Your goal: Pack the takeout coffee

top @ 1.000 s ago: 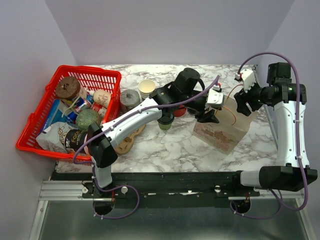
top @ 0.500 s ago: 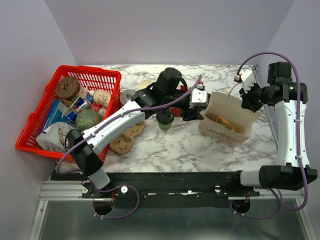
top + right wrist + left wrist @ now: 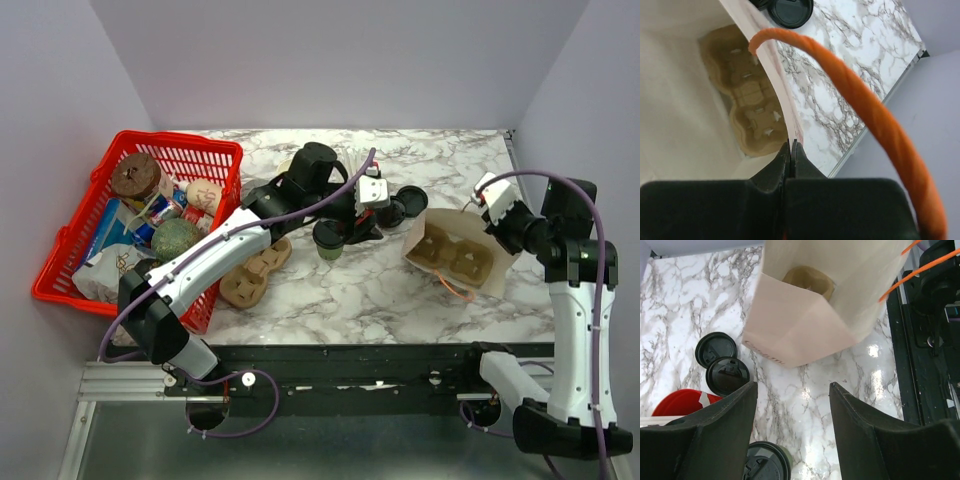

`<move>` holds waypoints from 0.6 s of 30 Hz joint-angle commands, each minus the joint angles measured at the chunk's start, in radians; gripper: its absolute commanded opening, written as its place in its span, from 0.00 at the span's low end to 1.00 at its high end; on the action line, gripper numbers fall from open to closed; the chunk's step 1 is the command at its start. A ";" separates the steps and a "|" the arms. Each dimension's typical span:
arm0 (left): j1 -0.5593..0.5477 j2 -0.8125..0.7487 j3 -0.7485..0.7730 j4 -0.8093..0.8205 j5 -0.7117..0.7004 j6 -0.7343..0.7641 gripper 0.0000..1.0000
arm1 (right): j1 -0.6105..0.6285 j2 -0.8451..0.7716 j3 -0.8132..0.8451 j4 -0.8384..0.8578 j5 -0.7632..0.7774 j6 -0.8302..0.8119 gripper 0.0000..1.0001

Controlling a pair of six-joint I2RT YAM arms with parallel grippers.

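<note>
The takeout coffee (image 3: 330, 238), an olive-green cup with a black lid, stands on the marble table. It shows at the bottom edge of the left wrist view as takeout coffee (image 3: 765, 464). My left gripper (image 3: 362, 228) hovers just right of it, open and empty, as left gripper (image 3: 792, 387) with bare marble between the fingers. A cream paper bag (image 3: 455, 255) stands tilted open to the right, with a brown cup carrier (image 3: 752, 107) inside. My right gripper (image 3: 791, 143) is shut on the bag's rim, near its orange handle (image 3: 865, 110).
Two loose black lids (image 3: 722, 362) lie behind the coffee, beside a red cup (image 3: 680, 402). A red basket (image 3: 210, 150) full of groceries fills the left side. A flat cardboard carrier (image 3: 250, 275) lies to the right of it, under my left arm.
My right gripper shut on the bag's rim and pulled it nearer, tilting the bag open. My left gripper drew back left from the bag toward the coffee.
</note>
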 commanded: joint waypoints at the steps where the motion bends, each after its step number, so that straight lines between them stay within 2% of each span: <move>1: 0.003 -0.040 -0.021 0.036 -0.022 -0.029 0.68 | 0.001 -0.105 -0.091 0.119 -0.004 -0.088 0.01; 11: 0.001 -0.042 -0.053 0.024 -0.034 -0.031 0.68 | 0.004 -0.293 -0.158 -0.062 -0.216 -0.224 0.01; 15: 0.001 -0.032 -0.053 0.019 -0.036 -0.029 0.68 | 0.004 -0.343 -0.188 -0.099 -0.233 -0.260 0.01; 18: 0.001 -0.028 -0.053 0.022 -0.034 -0.031 0.68 | 0.004 -0.348 -0.182 -0.088 -0.228 -0.230 0.01</move>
